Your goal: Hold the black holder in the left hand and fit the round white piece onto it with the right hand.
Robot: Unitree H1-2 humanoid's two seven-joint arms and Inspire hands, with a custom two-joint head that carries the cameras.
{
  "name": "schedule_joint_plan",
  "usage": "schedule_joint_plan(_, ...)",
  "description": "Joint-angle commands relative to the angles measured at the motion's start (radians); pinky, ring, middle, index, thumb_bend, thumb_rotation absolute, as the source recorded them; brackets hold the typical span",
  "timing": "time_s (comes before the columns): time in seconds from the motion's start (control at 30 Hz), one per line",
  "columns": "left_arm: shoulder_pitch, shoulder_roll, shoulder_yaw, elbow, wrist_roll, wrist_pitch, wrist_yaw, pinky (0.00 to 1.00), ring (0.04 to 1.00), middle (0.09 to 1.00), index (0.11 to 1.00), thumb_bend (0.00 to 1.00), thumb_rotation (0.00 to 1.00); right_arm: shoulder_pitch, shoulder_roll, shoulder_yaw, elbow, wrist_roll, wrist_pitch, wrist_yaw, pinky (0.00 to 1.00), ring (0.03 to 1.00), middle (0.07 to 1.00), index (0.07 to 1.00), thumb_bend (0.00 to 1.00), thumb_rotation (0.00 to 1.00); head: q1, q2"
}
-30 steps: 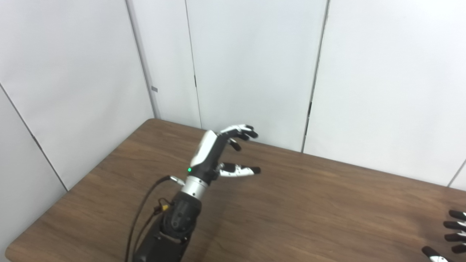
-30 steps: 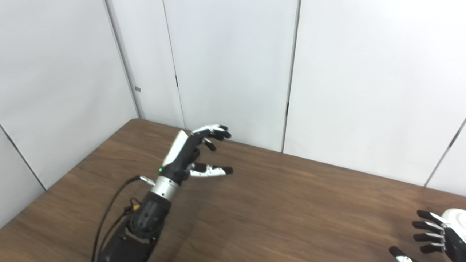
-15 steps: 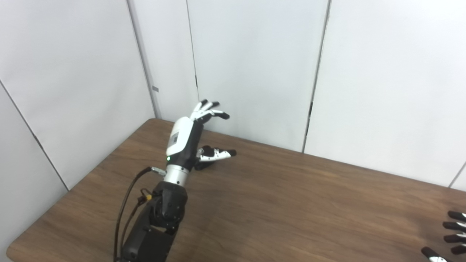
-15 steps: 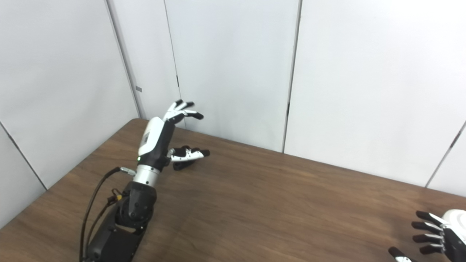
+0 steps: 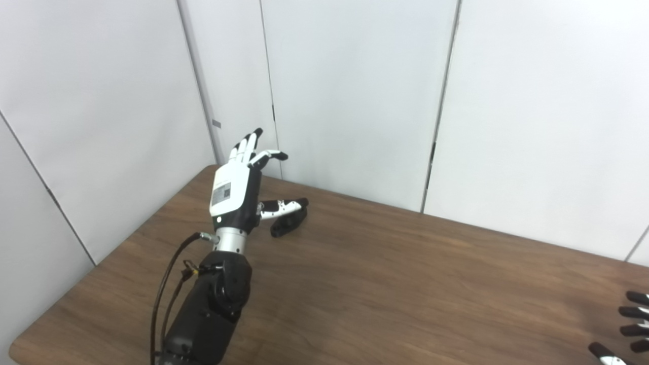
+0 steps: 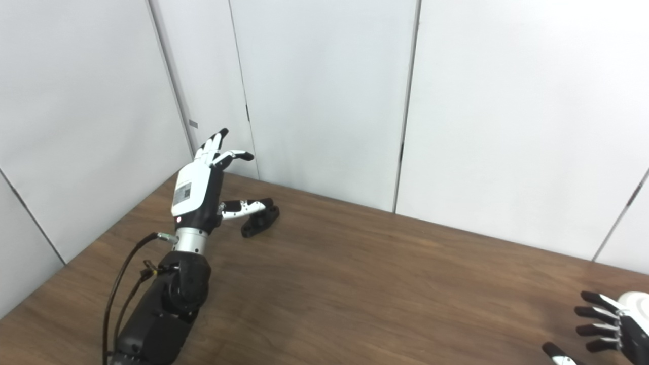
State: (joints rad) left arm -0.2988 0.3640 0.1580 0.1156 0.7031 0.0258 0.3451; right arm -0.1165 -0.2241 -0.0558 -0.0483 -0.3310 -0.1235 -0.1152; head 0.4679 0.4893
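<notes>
The black holder (image 5: 289,223) lies on the brown table (image 5: 405,284) near its far left corner, partly behind my left thumb. My left hand (image 5: 238,187) is raised above the table just left of the holder, fingers spread upward, open and holding nothing. My right hand (image 6: 608,329) shows only at the bottom right edge, fingers apart and empty. A round white piece can be made out by my right hand in the right eye view.
White wall panels (image 5: 355,91) stand close behind the table's far edge and along its left side. A black cable (image 5: 167,284) loops beside my left forearm. The table's left front corner (image 5: 20,350) is near my left arm.
My left hand has swung left and back and turned its fingers upward, uncovering the black holder that it hid before. My right hand has stayed where it was.
</notes>
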Motion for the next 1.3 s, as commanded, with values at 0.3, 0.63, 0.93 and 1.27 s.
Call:
schedule_joint_plan(0.3,-0.056,0.030,-0.017,0.081,-0.005,0.080,0.024,0.99,1.000,1.000,0.701,1.00,0.25,-0.015,-0.018,-0.018,-0.057,0.004,0.010,0.008,0.45,0.564,0.662,0.734,0.53,0.07,0.001,0.012)
schedule_joint_plan(0.63,-0.103,0.049,-0.068,0.191,0.016,0.158,0.058,0.93,1.000,1.000,0.705,1.00,0.35,-0.020,-0.019,-0.021,-0.055,0.002,0.007,0.013,0.46,0.569,0.657,0.731,0.54,0.03,-0.004,0.017)
schedule_joint_plan(0.93,-0.131,0.074,-0.117,0.277,0.025,0.181,0.092,0.93,1.000,1.000,0.717,1.00,0.37,-0.017,-0.019,-0.027,-0.072,-0.007,0.027,0.021,0.46,0.573,0.659,0.732,0.54,0.08,-0.004,0.022)
schedule_joint_plan(1.27,-0.158,0.095,-0.173,0.381,0.022,0.183,0.128,0.89,1.000,1.000,0.713,1.00,0.37,-0.011,-0.012,-0.027,-0.081,-0.014,0.031,0.012,0.45,0.569,0.663,0.725,0.54,0.09,-0.008,0.029)
